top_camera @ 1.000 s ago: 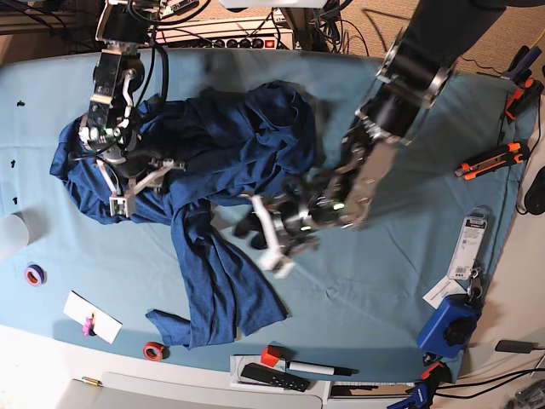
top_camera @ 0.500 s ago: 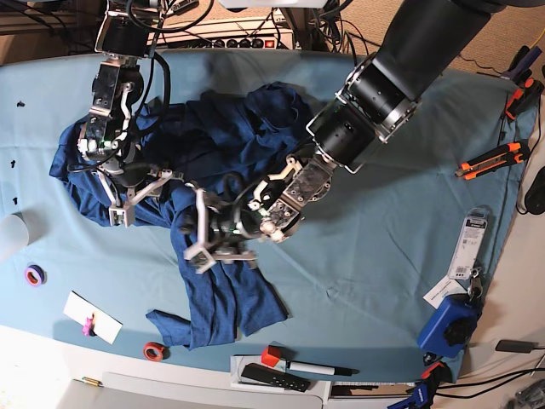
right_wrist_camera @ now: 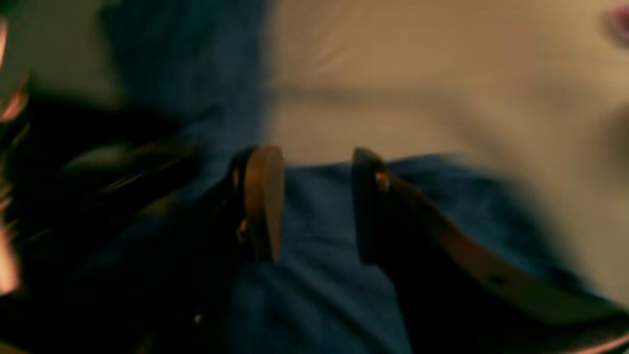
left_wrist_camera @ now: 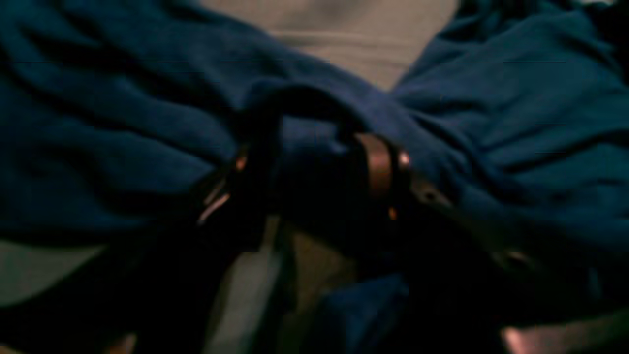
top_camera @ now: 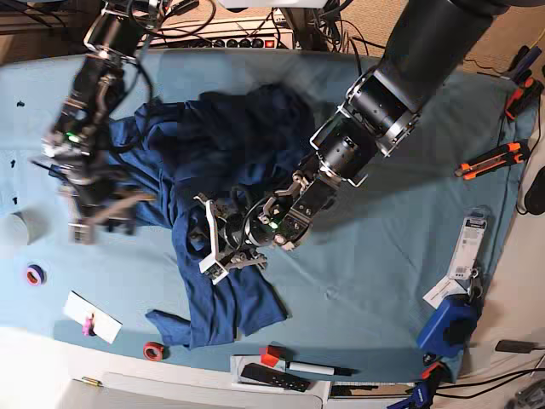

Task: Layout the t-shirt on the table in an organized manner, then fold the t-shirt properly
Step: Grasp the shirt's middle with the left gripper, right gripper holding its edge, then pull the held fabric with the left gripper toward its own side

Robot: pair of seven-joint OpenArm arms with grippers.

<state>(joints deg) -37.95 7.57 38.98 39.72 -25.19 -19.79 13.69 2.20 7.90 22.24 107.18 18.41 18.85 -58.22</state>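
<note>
The dark navy t-shirt [top_camera: 238, 145] lies crumpled across the middle of the teal table [top_camera: 383, 256], with a long strip trailing toward the front edge. My left gripper [top_camera: 223, 247] is held above the shirt's lower middle. In the left wrist view the left gripper [left_wrist_camera: 317, 167] has its jaws apart and a hump of t-shirt [left_wrist_camera: 516, 123] between them. My right gripper [top_camera: 92, 217], blurred, sits at the shirt's left edge. In the right wrist view the right gripper [right_wrist_camera: 317, 206] stands open over the t-shirt [right_wrist_camera: 314, 275] hem, with bare table [right_wrist_camera: 417, 73] beyond.
An orange cutter [top_camera: 492, 159], a packaged item [top_camera: 467, 247] and a blue tool [top_camera: 449, 325] lie at the right. A white cup [top_camera: 13, 228], purple tape [top_camera: 34, 274], a white card [top_camera: 92, 317] and red tape [top_camera: 153, 350] sit front left. A marker [top_camera: 306, 368] lies at the front edge.
The left arm has swung in from the right over the shirt's lower middle. The right gripper has slid left and toward the front, off the shirt's bulk to its left edge.
</note>
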